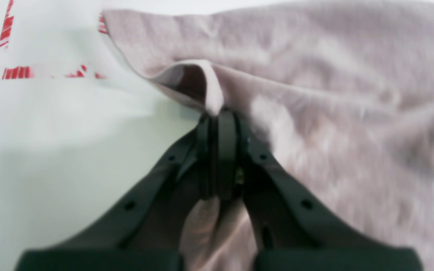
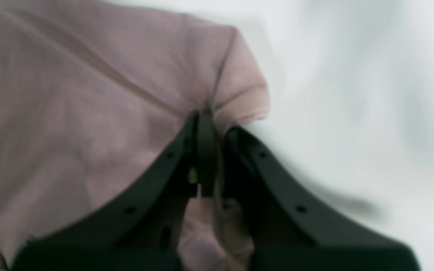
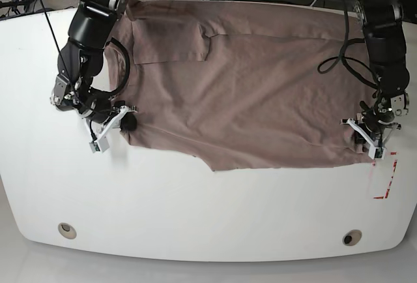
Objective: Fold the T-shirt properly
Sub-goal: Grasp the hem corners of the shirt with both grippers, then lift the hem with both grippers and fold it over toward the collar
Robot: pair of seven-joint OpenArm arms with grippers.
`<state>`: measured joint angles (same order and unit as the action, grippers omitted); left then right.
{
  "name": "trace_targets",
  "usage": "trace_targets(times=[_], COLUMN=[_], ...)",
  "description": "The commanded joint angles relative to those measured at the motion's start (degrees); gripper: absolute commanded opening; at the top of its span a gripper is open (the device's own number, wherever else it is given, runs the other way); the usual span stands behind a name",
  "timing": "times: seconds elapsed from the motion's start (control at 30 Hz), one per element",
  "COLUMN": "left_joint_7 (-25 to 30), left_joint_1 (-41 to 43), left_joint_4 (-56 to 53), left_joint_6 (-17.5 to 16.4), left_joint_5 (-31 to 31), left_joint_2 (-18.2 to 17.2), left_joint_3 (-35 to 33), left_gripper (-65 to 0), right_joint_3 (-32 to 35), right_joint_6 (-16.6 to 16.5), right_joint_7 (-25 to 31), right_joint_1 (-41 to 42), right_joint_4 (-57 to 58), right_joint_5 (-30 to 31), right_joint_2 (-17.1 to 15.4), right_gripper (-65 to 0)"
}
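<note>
The mauve-brown T-shirt (image 3: 241,87) lies spread over the far half of the white table (image 3: 195,211). My left gripper (image 1: 217,114) is shut on a pinched fold at the shirt's edge (image 1: 205,82); in the base view it sits at the shirt's near right corner (image 3: 362,141). My right gripper (image 2: 205,113) is shut on the shirt's edge (image 2: 235,94); in the base view it is at the shirt's near left edge (image 3: 127,121). Cloth bunches between both pairs of fingers.
Red tape marks (image 3: 384,185) lie on the table by the left gripper and show in the left wrist view (image 1: 17,71). Two round holes (image 3: 66,229) (image 3: 351,238) sit near the table's front edge. Cables hang at the back.
</note>
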<state>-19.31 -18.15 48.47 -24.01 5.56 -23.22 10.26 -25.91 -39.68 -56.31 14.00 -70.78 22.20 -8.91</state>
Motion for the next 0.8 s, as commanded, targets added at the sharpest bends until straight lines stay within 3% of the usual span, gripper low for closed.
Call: trace_targets(times=[0.0, 0.13, 0.37, 0.57, 0.77], left_joint_7=[-3.33, -4.65, -5.0, -12.91, -18.71], left_joint_1=[0.79, 4.31, 4.31, -1.5, -5.98], left_joint_4=[5.73, 11.53, 16.46, 23.4, 32.19], left_joint_6=[-0.47, -0.47, -0.47, -0.47, -0.47], left_joint_5=[-0.6, -0.6, -0.6, -0.6, -0.6], left_joint_2=[-0.82, -0.82, -0.73, 1.55, 1.99], left_joint_3=[1.21, 5.78, 5.78, 6.13, 6.13], left_gripper=[-65.0, -65.0, -65.0, -65.0, -65.0], right_joint_3=[-0.24, -0.24, 0.81, 8.55, 12.07], right_joint_6=[-0.32, -0.32, -0.32, -0.32, -0.32], right_joint_7=[-0.78, -1.75, -1.75, -1.75, -3.42], right_joint_1=[0.02, -0.94, 2.75, 9.43, 17.08], right_joint_4=[-4.6, -7.5, -7.24, -7.33, -7.24], right_joint_5=[0.62, 0.44, 0.44, 0.97, 0.71], right_joint_2=[-0.72, -0.81, -2.57, -6.87, -9.51], right_gripper=[-65.0, -65.0, -65.0, -65.0, -65.0])
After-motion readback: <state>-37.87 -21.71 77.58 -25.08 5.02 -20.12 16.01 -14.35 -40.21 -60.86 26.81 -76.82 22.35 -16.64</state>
